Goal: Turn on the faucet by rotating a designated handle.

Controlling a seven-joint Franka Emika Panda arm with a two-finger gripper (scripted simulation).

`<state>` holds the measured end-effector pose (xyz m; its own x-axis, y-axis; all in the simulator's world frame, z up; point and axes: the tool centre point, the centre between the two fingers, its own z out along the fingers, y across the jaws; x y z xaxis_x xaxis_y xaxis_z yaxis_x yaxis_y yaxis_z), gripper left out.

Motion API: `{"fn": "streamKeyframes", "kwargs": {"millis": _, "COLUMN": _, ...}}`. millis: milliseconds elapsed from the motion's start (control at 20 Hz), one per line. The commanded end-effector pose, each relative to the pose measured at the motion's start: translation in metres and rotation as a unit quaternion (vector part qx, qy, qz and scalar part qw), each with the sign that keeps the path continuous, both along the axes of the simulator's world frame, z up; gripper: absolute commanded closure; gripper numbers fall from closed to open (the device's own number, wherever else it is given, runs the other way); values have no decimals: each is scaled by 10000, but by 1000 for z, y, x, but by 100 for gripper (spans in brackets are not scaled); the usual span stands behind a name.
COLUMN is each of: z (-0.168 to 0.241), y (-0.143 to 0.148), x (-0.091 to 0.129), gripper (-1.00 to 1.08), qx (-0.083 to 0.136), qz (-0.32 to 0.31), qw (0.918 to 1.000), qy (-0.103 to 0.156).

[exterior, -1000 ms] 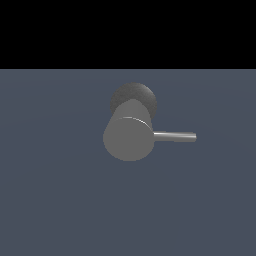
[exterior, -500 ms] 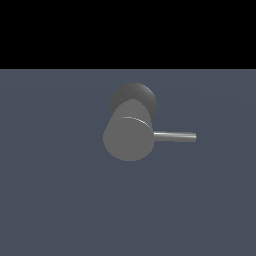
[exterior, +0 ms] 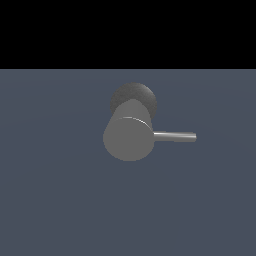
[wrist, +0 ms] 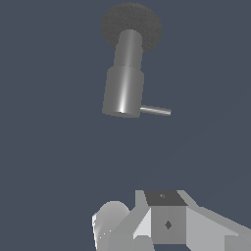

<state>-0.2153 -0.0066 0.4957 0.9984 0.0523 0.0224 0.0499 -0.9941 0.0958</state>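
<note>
We see the faucet (exterior: 128, 137) standing on the grey-blue worktop (exterior: 50, 200), its flat round face toward the exterior camera and a darker dome behind it. The handle (exterior: 174, 136) juts level from its side, toward the exterior view's right. In the wrist view our end effector (wrist: 164, 223) sits well apart from the faucet (wrist: 123, 88); we cannot tell whether its jaws are parted

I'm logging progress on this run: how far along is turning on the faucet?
Nothing looks done yet. The handle juts straight out from the faucet toward the exterior view's right, with nothing touching it. In hand: only the approach, since the wrist view shows the gripper well apart from the faucet, its jaws out of view. Left: reaching the handle, making contact and rotating it.
</note>
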Motion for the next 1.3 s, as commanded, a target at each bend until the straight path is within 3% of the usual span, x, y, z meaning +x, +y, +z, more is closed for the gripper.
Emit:
{"fn": "streamKeyframes", "kwargs": {"millis": 0, "z": 0, "y": -1, "x": 1, "gripper": 108, "qx": -9, "qz": -16, "qw": 10000, "qy": 1}}
{"fn": "streamKeyframes", "kwargs": {"millis": 350, "z": 0, "y": 0, "x": 0, "gripper": 108, "qx": 53, "qz": -3, "qw": 10000, "qy": -9}}
{"fn": "streamKeyframes", "kwargs": {"millis": 650, "z": 0, "y": 0, "x": 0, "gripper": 108, "qx": 400, "qz": 7, "qw": 9992, "qy": -53}}
{"fn": "streamKeyframes", "kwargs": {"millis": 950, "z": 2, "y": 0, "x": 0, "gripper": 108, "qx": 1024, "qz": 21, "qw": 9946, "qy": -139}}
{"fn": "streamKeyframes", "kwargs": {"millis": 1250, "z": 6, "y": 0, "x": 1, "gripper": 108, "qx": 1975, "qz": 34, "qw": 9799, "qy": -287}}
